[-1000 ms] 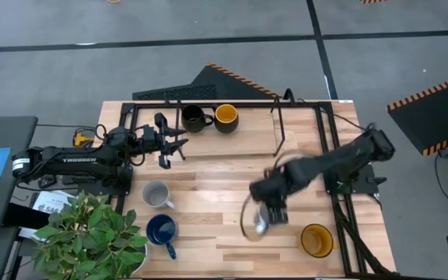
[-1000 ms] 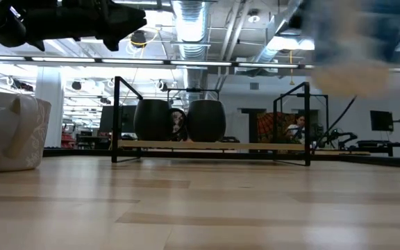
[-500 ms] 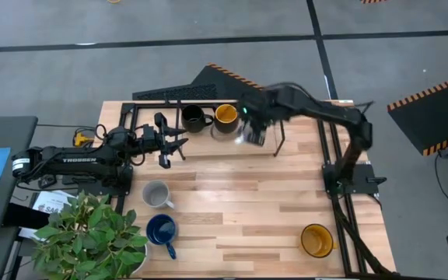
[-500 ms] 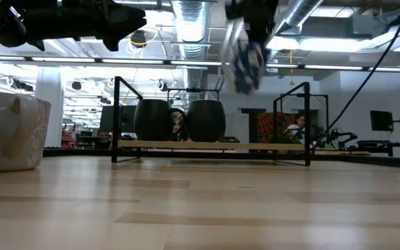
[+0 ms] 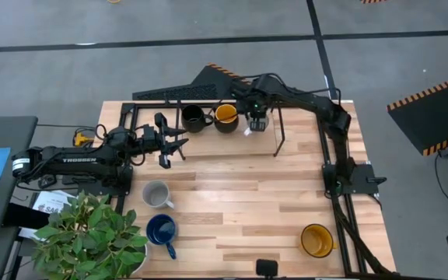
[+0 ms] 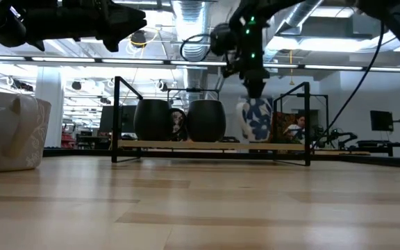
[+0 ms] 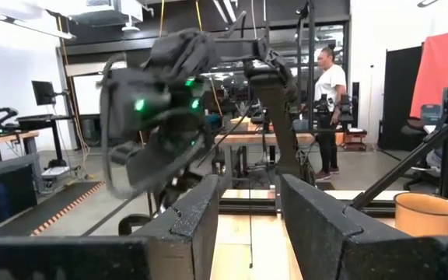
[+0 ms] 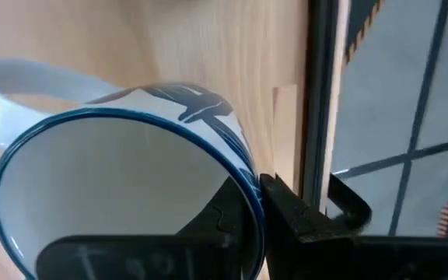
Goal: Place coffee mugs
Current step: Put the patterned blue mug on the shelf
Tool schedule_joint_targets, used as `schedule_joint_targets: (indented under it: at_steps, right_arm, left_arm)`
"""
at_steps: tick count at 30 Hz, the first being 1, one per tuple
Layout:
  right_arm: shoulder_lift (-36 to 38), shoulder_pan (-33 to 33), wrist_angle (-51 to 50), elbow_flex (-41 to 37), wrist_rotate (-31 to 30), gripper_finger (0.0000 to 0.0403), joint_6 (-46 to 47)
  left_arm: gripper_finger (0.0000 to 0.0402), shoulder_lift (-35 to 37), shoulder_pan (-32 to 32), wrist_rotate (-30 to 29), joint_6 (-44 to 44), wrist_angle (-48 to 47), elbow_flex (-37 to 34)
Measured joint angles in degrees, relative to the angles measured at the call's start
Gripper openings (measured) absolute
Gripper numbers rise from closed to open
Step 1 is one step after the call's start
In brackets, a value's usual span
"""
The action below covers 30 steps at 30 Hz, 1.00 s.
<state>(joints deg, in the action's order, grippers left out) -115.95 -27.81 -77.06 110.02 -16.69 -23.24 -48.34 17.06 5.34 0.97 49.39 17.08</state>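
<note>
My right gripper (image 5: 257,117) is at the far-edge rack, shut on a white mug with blue markings (image 6: 257,121). That mug stands upright beside a yellow-orange mug (image 5: 225,117) and a black mug (image 5: 194,118), which sit on the rack's shelf board. Whether its base touches the board I cannot tell. A grey mug (image 5: 156,193), a dark blue mug (image 5: 162,231) and a second yellow-orange mug (image 5: 316,239) stand on the table. My left gripper (image 5: 179,141) waits open above the table's left part, touching nothing. My right gripper holds the white mug by its rim (image 8: 247,183), one finger inside the cup and one finger (image 8: 290,214) outside the wall. It comes from above, pointing down. The mug hangs upright below the gripper, its base (image 6: 257,141) level with the shelf board.
The black metal rack frame (image 5: 280,124) lines the far edge and has uprights close to the right gripper. A potted plant (image 5: 92,233) stands at the near left corner. Bare wood spans the table's middle (image 5: 239,202).
My right arm carried the white mug from the near right part of the table up and across to the far edge. It then lowered the mug onto the rack level beside the yellow-orange mug. The mug went from tilted to upright.
</note>
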Motion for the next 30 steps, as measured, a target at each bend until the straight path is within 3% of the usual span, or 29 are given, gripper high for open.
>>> schedule_joint_targets:
  at_steps: [17, 30]
  right_arm:
    - [-1.7, -5.3, 6.8, 0.1, 1.8, 0.0046, -2.7]
    - [-1.4, -2.9, 6.8, 0.0, 3.1, 0.0060, -3.6]
  left_arm:
    - [0.0128, 0.0, 0.0, -0.1, 0.3, 0.2, 0.0]
    - [0.0128, 0.0, 0.0, -0.2, 0.3, 0.2, 0.0]
